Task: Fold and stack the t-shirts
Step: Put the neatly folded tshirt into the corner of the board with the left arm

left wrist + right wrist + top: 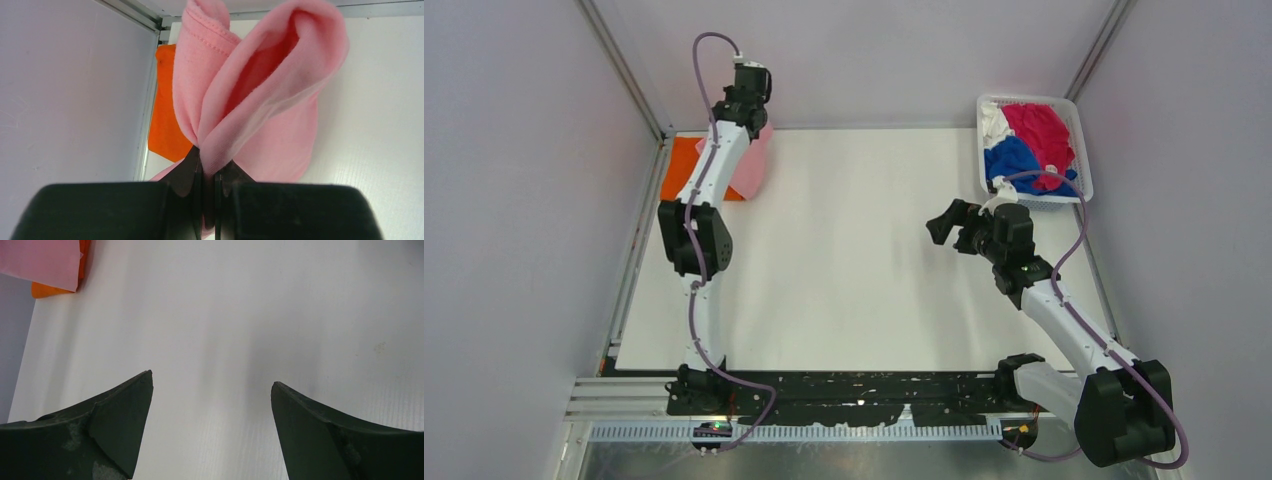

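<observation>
Tabletop (854, 260), white, between grey walls (514, 200) (left gripper (207, 170) tight on pink t-shirt (260, 100), right gripper (211, 380) wide apart)

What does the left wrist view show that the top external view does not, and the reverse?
Only left wrist: the left gripper shut on a pinched fold of the pink t-shirt. Only top external: the basket holding a blue shirt, a magenta-red shirt and a white shirt, and the right gripper open above the table. Both: the pink t-shirt and the orange t-shirt at the table's far left.
</observation>
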Available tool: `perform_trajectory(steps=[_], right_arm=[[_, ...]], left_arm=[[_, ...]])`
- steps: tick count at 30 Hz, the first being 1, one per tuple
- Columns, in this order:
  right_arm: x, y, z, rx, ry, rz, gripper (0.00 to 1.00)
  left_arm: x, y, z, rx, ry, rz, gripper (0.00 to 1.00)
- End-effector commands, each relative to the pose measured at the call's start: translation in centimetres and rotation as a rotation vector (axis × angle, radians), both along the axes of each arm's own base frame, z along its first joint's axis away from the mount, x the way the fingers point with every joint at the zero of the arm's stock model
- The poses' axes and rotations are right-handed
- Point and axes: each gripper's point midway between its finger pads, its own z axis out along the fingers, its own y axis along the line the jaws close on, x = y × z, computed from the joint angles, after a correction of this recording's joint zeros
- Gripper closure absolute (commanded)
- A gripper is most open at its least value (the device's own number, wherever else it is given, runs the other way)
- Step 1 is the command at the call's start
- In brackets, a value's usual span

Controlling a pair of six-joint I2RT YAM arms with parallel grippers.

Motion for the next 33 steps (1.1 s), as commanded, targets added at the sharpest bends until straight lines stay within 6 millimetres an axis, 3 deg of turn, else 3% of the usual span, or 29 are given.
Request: perform_trajectory(steps=[1,8,14,18,20,21,22,25,29,30,32,33], right_arm=[[0.2,-0.1,1.6,-0.005,-0.053,-0.005,0.05],[0.4,-0.7,1.4,-0.023,-0.037,-0.035,0.05],[0.8,-0.8,0.8,-0.034,-0.014,-0.041,0.04],[0.8,-1.0,0.1,-0.052,0.013,-0.05,0.05],[0.8,-1.2,-0.2,-0.063,0.025,-0.059,0.05],[0.8,-1.4,-0.3,-0.069,0.028,-0.063,0.05],[0.8,-1.4,-0.3,-0.072,0.031,-0.065,0.05],[0.8,-1.6,-0.8,-0.083,0.044,-0.07,0.05],[0.7,-1.7,-1.5,-0.092,0.071,-0.074,0.05],[0.6,-1.8,-1.5,-0.094,0.07,-0.078,0.05],[0.5,-1.9,-1.4,-0.097,0.071,-0.084,0.05],[0.4,-2.0,-1.4,-0.101,0.072,-0.084,0.04]], left_arm=[[0.7,1.7,4.8,-0.034,-0.134,0.02,1.0],[1.8,5.2,3.5,-0.043,-0.131,0.06,1.0],[3.4,6.9,-0.1,-0.093,-0.087,0.008,1.0],[4.3,9.0,-2.1,-0.045,-0.06,0.041,1.0],[4.5,9.2,-3.0,-0.037,-0.046,0.053,1.0],[4.3,11.0,-3.4,-0.04,-0.044,0.083,1.0],[4.3,11.6,-3.6,-0.045,-0.044,0.092,1.0],[4.2,12.2,-4.0,-0.078,-0.044,0.11,1.0],[3.4,13.7,-3.3,-0.07,-0.075,0.195,0.82],[3.2,13.9,-2.9,-0.068,-0.08,0.209,0.69],[2.8,14.2,-2.1,-0.064,-0.092,0.232,0.09],[2.4,14.1,-1.3,-0.069,-0.1,0.237,0.01]])
